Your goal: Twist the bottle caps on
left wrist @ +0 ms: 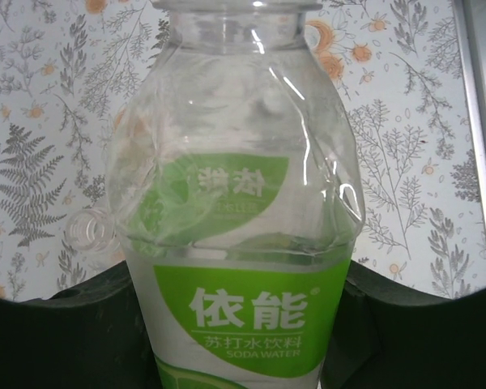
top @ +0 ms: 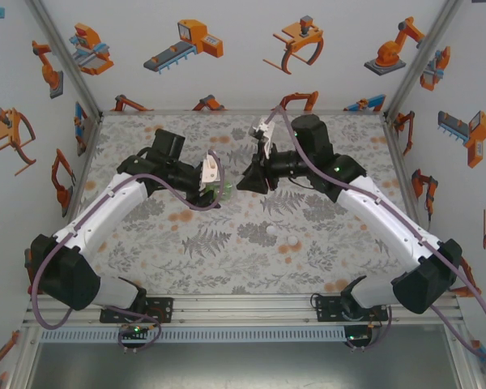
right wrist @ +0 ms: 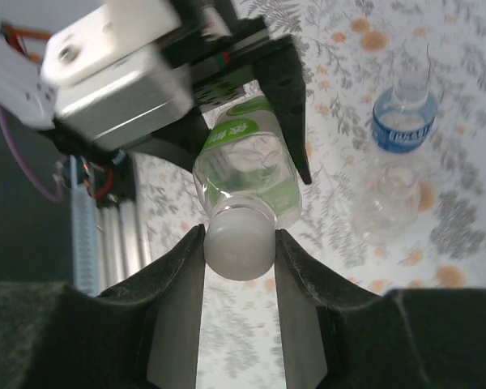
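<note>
Right gripper (right wrist: 239, 241): jaws narrow, both dark fingers pressed on a white cap (right wrist: 239, 253), one on each side. The cap sits right at the mouth of the green-labelled bottle (right wrist: 247, 174); whether it is threaded on cannot be told. The bottle is held up off the table with its neck pointing towards the right gripper, and the wrist camera looks along it nearly end on. Left gripper (left wrist: 235, 344): clamped on the lower body of the same bottle, a black finger on either side of the green label and the clear shoulder and neck rising above them. The wall of the bottle shows creases and dents above the label. In the top view the two grippers meet nose to nose over the middle of the table (top: 186, 251), the bottle bridging them. Right wrist view, past the held bottle: a blue-labelled bottle (right wrist: 403, 109) and a clear bottle (right wrist: 386, 198) just beside each other on the floral tabletop, well apart from the grippers. Left wrist view: a small clear bottle mouth (left wrist: 89, 232) shows just left of the held bottle, down on the table. Top view: two small pale round pieces (top: 269, 231) lie close together on the table, nearer the arm bases; too small to identify.
</note>
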`<state>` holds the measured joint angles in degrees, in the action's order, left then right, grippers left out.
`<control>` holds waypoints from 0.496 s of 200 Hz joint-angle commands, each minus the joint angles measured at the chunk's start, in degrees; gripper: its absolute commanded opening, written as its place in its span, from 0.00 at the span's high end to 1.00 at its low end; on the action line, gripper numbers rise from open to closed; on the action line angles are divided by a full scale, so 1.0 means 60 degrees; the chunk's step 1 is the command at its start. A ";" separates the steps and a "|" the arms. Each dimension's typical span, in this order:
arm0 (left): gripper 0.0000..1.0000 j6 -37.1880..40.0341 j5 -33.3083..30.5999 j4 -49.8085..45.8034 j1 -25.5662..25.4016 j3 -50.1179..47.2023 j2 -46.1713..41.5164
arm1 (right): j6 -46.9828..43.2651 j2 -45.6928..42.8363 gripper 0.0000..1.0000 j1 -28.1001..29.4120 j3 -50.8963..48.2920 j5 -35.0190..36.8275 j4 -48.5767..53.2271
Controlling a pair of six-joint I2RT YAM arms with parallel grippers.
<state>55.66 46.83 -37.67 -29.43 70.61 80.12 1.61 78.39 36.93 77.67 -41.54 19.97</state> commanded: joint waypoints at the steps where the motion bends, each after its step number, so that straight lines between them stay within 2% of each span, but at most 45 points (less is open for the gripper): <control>1: 1.00 -0.0121 0.0800 0.1520 -0.0185 -0.0001 -0.0271 | 0.3591 0.0409 1.00 0.0080 -0.0237 0.1074 -0.0043; 36: 1.00 -0.0561 0.0252 0.2487 -0.0183 -0.0535 -0.0357 | 0.8412 0.0821 1.00 -0.0177 -0.0384 0.1383 0.0175; 54: 1.00 -0.0669 0.0044 0.2688 -0.0190 -0.0649 -0.0330 | 1.0157 0.1044 1.00 -0.0218 -0.0593 0.1598 0.0408; 79: 1.00 -0.0664 -0.0057 0.2689 -0.0189 -0.0719 -0.0318 | 1.1557 0.0975 1.00 -0.0222 -0.1263 0.1719 -0.0759; 99: 1.00 -0.0656 -0.0143 0.2621 -0.0191 -0.0724 -0.0290 | 1.1176 0.0899 1.00 -0.0237 -0.1050 0.2142 -0.0328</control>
<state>52.64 38.92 -29.56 -29.17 64.64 79.92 61.67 82.72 34.46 71.92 -32.12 16.62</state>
